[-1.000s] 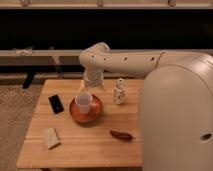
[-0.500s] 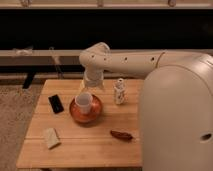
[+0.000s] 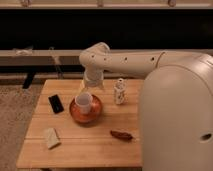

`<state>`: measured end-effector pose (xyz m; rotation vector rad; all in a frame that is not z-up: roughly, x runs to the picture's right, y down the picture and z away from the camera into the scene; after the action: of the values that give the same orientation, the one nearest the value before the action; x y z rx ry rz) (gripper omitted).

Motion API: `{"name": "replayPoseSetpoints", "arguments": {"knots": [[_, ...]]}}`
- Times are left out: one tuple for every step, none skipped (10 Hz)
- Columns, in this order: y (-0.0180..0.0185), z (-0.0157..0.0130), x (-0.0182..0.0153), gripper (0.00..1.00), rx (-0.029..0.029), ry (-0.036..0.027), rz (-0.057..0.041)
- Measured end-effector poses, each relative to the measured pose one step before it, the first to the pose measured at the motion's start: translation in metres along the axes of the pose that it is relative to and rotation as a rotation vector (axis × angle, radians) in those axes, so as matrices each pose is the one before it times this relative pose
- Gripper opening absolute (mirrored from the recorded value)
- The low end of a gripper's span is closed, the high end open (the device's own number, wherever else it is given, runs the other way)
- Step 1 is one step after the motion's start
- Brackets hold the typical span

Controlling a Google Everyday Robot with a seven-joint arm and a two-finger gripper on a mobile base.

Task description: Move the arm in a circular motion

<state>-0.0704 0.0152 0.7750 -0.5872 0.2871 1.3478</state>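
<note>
The arm [image 3: 150, 62] is a thick cream-white tube with small dark holes. It comes in from the big rounded segment at the right [image 3: 175, 115], runs left to a bulbous joint [image 3: 95, 54], then bends down into a narrower wrist. The gripper [image 3: 88, 89] hangs at the wrist end over the back of the wooden table [image 3: 100, 150]. It sits just above and behind a white cup [image 3: 83, 102] that stands in an orange-brown bowl [image 3: 86, 113].
On the table lie a black phone [image 3: 56, 103] at the left, a small white bottle [image 3: 119, 91] right of the bowl, a reddish-brown pod [image 3: 121, 135] in front and a pale block [image 3: 51, 137] at the front left. A rail and a dark wall run behind.
</note>
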Motion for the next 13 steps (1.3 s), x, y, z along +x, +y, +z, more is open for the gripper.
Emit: {"name": "replayPoseSetpoints", "arguments": {"knots": [[0.00003,0.00000,-0.00002,0.80,0.00000,-0.00004,-0.00007],[0.00002,-0.00001,0.00000,0.80,0.00002,0.00001,-0.00003],[0.00015,0.00003,-0.00001,0.80,-0.00002,0.00005,-0.00027],[0.00012,0.00002,-0.00002,0.80,-0.00003,0.00001,-0.00014],[0.00008,0.00002,0.00000,0.80,-0.00003,0.00005,-0.00013],[0.00000,-0.00003,-0.00001,0.80,0.00000,-0.00005,0.00004],[-0.00002,0.00002,0.00000,0.80,0.00005,0.00003,-0.00003],[0.00005,0.00002,0.00001,0.80,-0.00008,0.00002,-0.00007],[0.00014,-0.00032,-0.00025,0.80,0.00001,-0.00072,-0.00007],[0.00013,-0.00097,-0.00117,0.80,0.00272,-0.00187,-0.00166],[-0.00059,-0.00229,-0.00902,0.80,0.01672,-0.00706,-0.00856],[0.00374,0.00129,-0.00923,0.80,0.01109,0.00851,-0.01278],[0.00891,-0.00002,-0.01291,0.80,0.00957,0.00064,-0.01808]]}}
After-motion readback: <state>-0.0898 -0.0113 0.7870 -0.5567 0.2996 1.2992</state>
